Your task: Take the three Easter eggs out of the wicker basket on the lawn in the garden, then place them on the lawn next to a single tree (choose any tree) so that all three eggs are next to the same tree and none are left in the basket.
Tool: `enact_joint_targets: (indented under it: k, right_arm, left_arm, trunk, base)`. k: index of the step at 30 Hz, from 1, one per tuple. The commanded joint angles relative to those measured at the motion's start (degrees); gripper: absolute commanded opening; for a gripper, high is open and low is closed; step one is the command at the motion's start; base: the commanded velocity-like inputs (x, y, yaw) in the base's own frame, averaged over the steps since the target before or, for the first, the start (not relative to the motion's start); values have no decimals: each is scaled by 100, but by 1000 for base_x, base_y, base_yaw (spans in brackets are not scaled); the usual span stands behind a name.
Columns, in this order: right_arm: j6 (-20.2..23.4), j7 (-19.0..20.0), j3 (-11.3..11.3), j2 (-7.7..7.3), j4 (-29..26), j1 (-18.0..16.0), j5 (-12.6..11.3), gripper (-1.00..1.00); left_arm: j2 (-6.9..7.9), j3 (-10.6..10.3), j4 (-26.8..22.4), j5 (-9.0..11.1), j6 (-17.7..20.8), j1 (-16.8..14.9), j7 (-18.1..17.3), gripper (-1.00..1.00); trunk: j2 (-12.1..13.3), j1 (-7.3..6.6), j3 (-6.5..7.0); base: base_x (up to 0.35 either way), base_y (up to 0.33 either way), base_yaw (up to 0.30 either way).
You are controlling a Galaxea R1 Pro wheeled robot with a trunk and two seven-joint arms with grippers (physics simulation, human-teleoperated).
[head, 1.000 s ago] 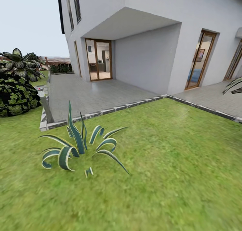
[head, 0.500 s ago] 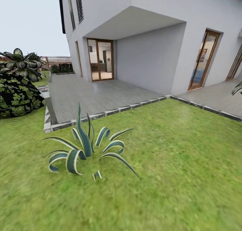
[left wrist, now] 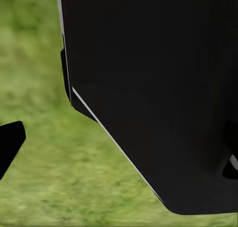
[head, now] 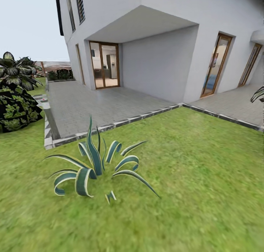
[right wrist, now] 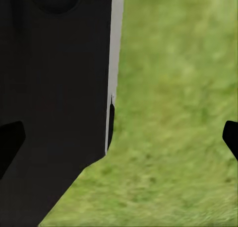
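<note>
A striped agave [head: 96, 164] stands lower left on the lawn [head: 190, 178], below the paved patio [head: 106, 105]; whether either gripper's jaws are apart cannot be told.

- Lawn [head: 190, 178] smeared to soft streaks along the near edge of the head view, grass blades not to be told apart.
- Dark bush [head: 16, 108] and palm [head: 14, 70] cut by the head view's left edge.
- Striped leaf tips [head: 257, 94] clipped at the right edge, plant itself out of frame.
- Interior behind the glass doors [head: 104, 65] too small to make out.
- Black robot body [left wrist: 158, 88] hiding much of the blurred grass in the left wrist view.
- Same dark bulk [right wrist: 54, 98] hiding grass in the right wrist view.
- Fingertips [right wrist: 230, 135] cut by the edges, spread hard to judge.
</note>
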Motion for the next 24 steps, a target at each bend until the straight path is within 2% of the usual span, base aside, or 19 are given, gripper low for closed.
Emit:
enact_joint_targets:
  k: [1,24]
  right_arm:
    - [8,6,2,0,11,-8,43,100]
    - [15,-1,9,6,11,-9,51,100]
  left_arm:
    - [1,6,-3,8,7,1,-22,100]
    - [1,6,-3,8,7,1,-22,100]
  trunk:
    - [-2,1,-4]
    - [-2,1,-4]
  base:
    - [130,333,-38]
    - [130,333,-3]
